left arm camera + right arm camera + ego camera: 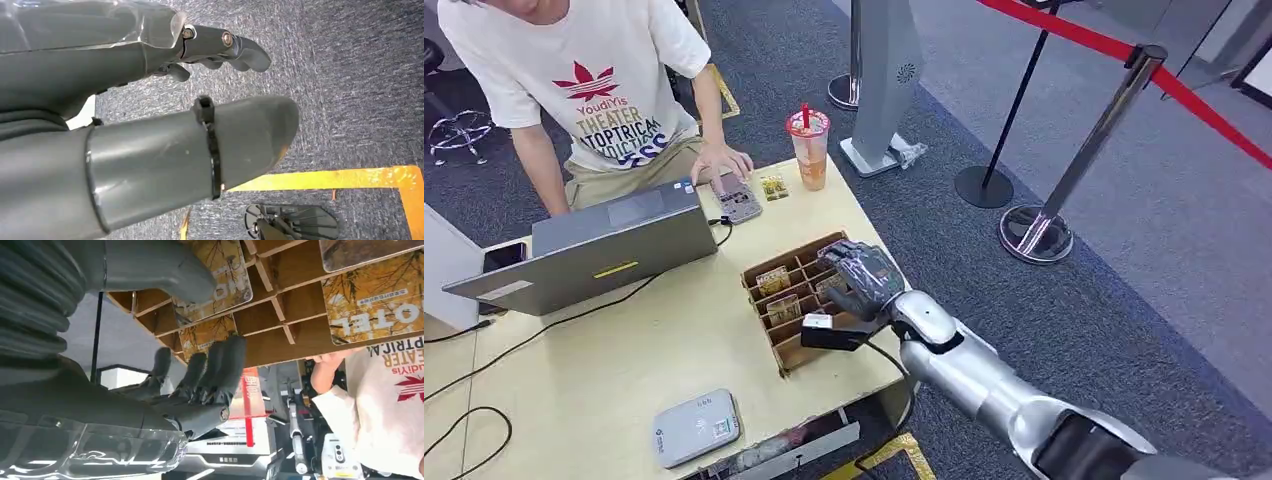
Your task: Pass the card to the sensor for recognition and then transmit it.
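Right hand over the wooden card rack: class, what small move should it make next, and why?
Probably lower the right hand a little and close thumb and fingers on one upright card. The hand sits at the wooden card rack with fingers apart, holding nothing, and cards stand in the slots beside it. No card can reach the sensor before one is gripped.

Left hand [165, 110] hangs empty over grey carpet [360, 90], fingers [235, 45] spread; yellow floor tape [340, 178] at five o'clock.
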You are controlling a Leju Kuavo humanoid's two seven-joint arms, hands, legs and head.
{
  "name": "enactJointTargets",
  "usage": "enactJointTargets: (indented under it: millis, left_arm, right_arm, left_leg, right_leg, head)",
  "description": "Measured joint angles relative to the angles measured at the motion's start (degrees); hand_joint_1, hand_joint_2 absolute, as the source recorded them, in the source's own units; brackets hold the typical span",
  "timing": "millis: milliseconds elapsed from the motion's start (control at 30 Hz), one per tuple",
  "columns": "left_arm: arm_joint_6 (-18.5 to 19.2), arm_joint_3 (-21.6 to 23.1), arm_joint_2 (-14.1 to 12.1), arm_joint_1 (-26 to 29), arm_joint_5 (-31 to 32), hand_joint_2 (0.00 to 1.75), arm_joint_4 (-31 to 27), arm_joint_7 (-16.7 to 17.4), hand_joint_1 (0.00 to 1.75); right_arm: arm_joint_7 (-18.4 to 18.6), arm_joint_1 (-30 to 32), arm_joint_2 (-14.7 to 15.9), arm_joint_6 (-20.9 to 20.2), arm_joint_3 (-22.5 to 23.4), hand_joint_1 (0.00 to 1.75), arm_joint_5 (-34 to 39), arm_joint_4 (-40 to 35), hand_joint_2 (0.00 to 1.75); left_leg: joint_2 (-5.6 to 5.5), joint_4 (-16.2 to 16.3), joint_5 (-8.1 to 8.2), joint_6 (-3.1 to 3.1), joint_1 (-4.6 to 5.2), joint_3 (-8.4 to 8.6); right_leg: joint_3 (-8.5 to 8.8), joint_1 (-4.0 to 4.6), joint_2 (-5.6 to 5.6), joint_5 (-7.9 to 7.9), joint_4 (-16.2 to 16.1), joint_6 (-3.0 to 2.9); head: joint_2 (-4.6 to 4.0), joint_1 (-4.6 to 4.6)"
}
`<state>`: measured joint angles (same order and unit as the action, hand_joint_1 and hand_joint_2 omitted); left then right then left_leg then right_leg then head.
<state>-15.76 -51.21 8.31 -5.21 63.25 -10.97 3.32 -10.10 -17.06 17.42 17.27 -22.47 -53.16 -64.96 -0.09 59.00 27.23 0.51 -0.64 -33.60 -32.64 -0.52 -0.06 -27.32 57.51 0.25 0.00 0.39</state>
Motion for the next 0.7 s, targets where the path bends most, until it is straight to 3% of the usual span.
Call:
enactJointTargets:
  millis: [133, 500, 600, 700]
  left_arm:
    - [0.0, 0.0, 0.0, 0.0, 0.02, 0.0, 0.0, 0.0, 0.0]
    - [-0.37, 0.0, 0.0, 0.1, -0.81, 0.0, 0.0, 0.0, 0.0]
    - [-0.44, 0.0, 0.0, 0.13, -0.85, 0.0, 0.0, -0.02, 0.0]
    - [-0.5, 0.0, 0.0, 0.15, -0.85, 0.0, 0.0, -0.09, 0.0]
  right_arm:
    - [0.02, -0.7, 0.44, -0.5, -0.07, 1.17, 0.74, 0.44, 1.75]
    - [-0.35, -2.01, 0.66, -0.96, -0.65, 1.03, 0.94, 1.75, 1.75]
    - [-0.57, -2.62, 0.66, -1.25, -0.94, 0.93, 0.98, 2.23, 1.75]
    - [-0.7, -3.22, 0.66, -1.33, -1.22, 0.94, 1.6, 2.82, 1.75]
  left_leg:
    - [0.0, 0.0, 0.0, 0.0, 0.0, 0.0]
    - [0.0, 0.0, 0.0, 0.0, -0.01, 0.0]
    - [0.0, 0.0, 0.0, 0.0, 0.0, 0.0]
    - [0.0, 0.0, 0.0, 0.0, 0.0, 0.0]
  right_leg:
    - [0.0, 0.0, 0.0, 0.0, 0.0, 0.0]
    - [0.0, 0.0, 0.0, 0.0, 0.0, 0.0]
    - [0.0, 0.0, 0.0, 0.0, 0.0, 0.0]
    - [0.0, 0.0, 0.0, 0.0, 0.0, 0.0]
  head:
    - [0.0, 0.0]
    - [0.0, 0.0]
    - [0.0, 0.0]
    - [0.0, 0.0]
